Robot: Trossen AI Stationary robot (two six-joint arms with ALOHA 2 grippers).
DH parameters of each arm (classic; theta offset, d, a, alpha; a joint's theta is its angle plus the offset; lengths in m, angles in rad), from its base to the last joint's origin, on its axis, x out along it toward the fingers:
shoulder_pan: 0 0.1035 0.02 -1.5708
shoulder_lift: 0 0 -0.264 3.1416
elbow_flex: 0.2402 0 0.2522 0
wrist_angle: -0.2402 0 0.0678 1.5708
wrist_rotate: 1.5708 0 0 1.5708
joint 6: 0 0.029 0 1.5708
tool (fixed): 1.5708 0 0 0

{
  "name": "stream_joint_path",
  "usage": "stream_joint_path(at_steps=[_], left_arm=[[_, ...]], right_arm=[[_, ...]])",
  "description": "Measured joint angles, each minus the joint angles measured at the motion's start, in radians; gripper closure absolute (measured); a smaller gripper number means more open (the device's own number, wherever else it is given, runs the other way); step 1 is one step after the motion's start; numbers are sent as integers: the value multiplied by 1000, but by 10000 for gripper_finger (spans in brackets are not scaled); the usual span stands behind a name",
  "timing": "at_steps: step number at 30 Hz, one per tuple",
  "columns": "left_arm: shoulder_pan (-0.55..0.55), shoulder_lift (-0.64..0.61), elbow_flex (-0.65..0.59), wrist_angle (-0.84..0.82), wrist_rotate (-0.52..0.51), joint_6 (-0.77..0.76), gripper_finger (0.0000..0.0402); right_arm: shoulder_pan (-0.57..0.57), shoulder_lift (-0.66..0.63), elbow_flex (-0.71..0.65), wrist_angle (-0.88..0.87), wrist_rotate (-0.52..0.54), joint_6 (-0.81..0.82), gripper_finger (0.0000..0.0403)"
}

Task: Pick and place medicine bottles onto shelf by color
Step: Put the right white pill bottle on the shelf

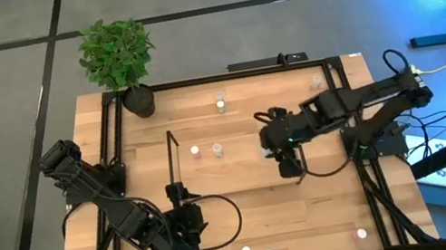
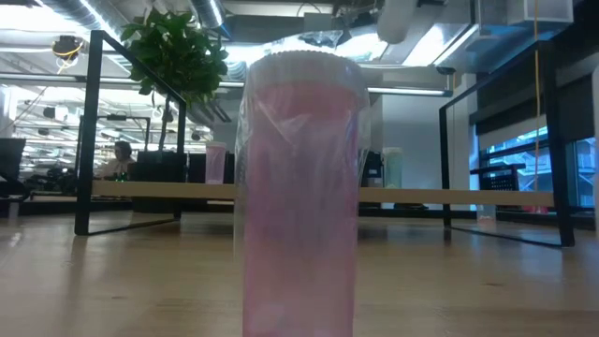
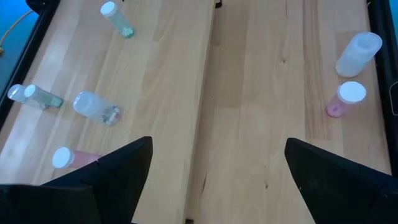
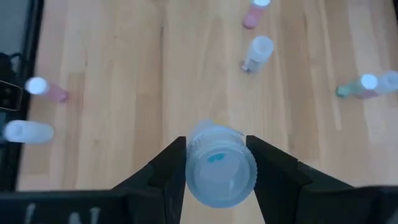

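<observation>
Wooden surface [image 1: 246,204] carries scattered bottles; right tool [image 4: 216,163] grips 1 clear bottle [image 4: 219,169]; left tool [image 3: 211,165] gapes open.

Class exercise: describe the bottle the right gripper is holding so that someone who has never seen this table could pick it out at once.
Find the potted plant at the table's far corner, then cross to the right arm reaching in over the middle of the table. Its right gripper is shut on a clear bluish bottle. Every other bottle sits loose on the wood; only this one is pinched between two dark fingers.
</observation>
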Motion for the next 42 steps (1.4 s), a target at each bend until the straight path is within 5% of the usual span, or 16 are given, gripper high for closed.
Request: stream_joint_path(at_steps=[16,36,42], left_arm=[[4,0,0,0,0,11,41],[5,0,0,-2,-3,11,41],[21,0,0,-4,-108,6,41]], right_arm=[[-136,187,2,133,-37,-275,249],[-258,380,1,201,-34,-431,249],[-260,403,1,205,-33,-430,249]])
